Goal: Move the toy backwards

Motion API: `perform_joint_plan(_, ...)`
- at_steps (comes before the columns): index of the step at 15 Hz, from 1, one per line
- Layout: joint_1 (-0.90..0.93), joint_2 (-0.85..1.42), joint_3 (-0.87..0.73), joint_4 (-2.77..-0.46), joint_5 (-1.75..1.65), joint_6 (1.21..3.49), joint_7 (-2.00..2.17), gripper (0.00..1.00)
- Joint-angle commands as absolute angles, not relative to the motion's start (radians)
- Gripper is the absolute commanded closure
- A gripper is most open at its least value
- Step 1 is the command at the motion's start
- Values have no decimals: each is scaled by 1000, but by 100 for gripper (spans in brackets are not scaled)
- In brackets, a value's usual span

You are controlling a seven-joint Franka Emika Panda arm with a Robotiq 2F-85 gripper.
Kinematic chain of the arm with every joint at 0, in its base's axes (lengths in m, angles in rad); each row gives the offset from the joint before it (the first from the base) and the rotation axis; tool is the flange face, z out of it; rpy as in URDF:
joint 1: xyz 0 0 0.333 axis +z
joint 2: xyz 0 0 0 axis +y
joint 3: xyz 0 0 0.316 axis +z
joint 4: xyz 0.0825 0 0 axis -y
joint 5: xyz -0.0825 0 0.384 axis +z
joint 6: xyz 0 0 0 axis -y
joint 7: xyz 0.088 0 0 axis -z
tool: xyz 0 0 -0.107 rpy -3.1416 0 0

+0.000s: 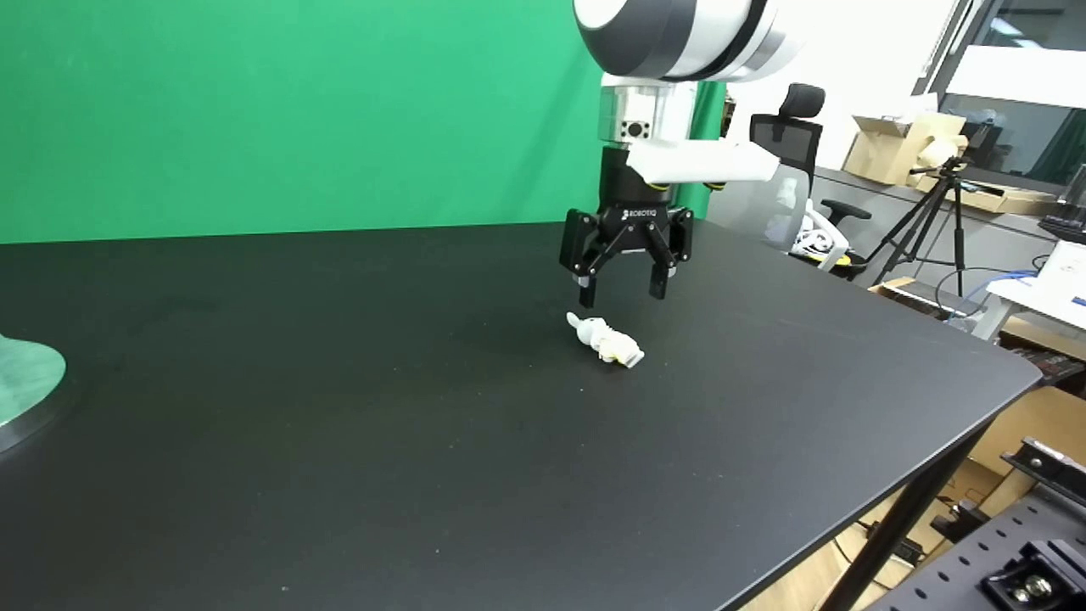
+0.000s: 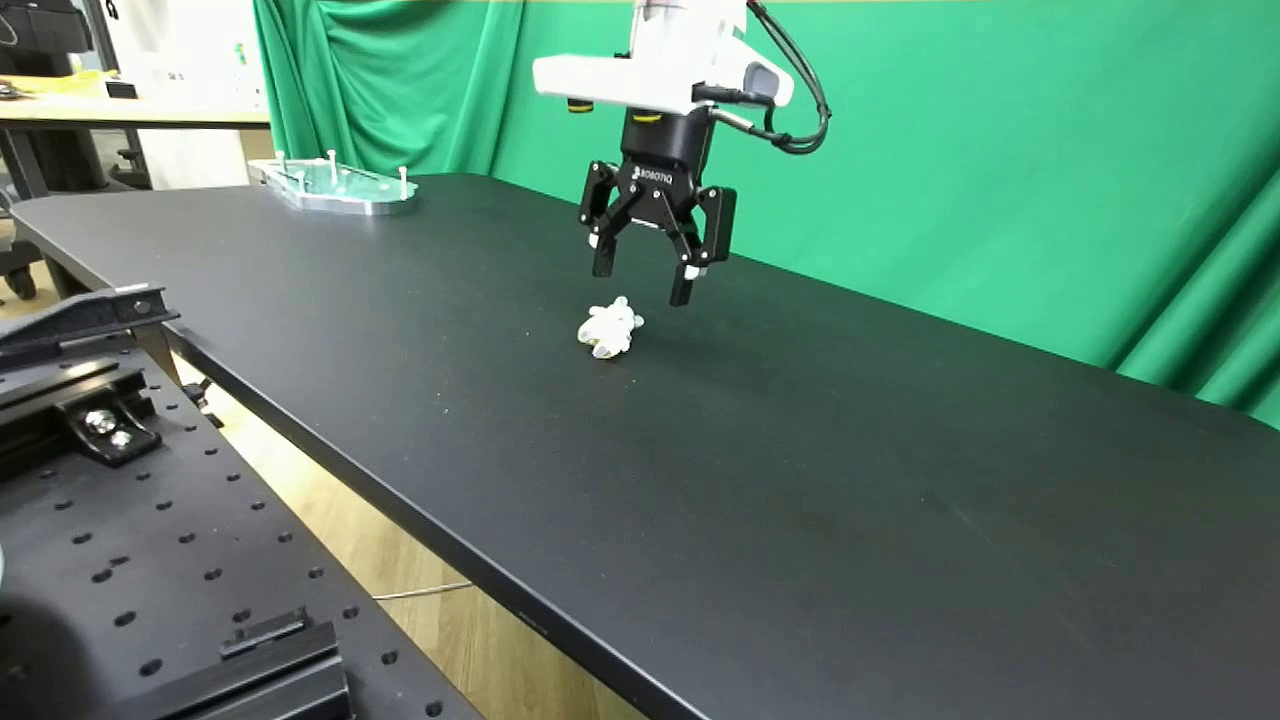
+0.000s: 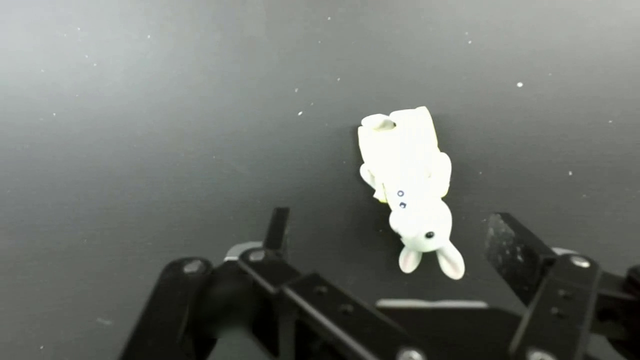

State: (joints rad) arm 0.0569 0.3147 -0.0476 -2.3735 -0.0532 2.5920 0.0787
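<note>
The toy is a small white rabbit figure with ears and limbs. It lies on the black table in both exterior views, here and here. In the wrist view the toy lies with its ears toward the gripper's base and its legs pointing away. My gripper is open and empty, pointing down. It hovers above the table near the toy's ear end, and its fingers are apart from the toy. In the wrist view the gripper has one finger on each side of the head and ears in the picture.
A greenish rounded piece sits at the table's side in an exterior view. A clear plate with pegs stands on the table's far corner in an exterior view. A green curtain hangs behind. A perforated grey plate lies beyond the table edge.
</note>
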Motion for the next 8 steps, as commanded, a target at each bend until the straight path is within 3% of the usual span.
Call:
perform_joint_plan(1,56,240,-47,-2387,-55,2534,125,0)
perform_joint_plan(8,38,185,-46,-2377,-50,2470,120,0)
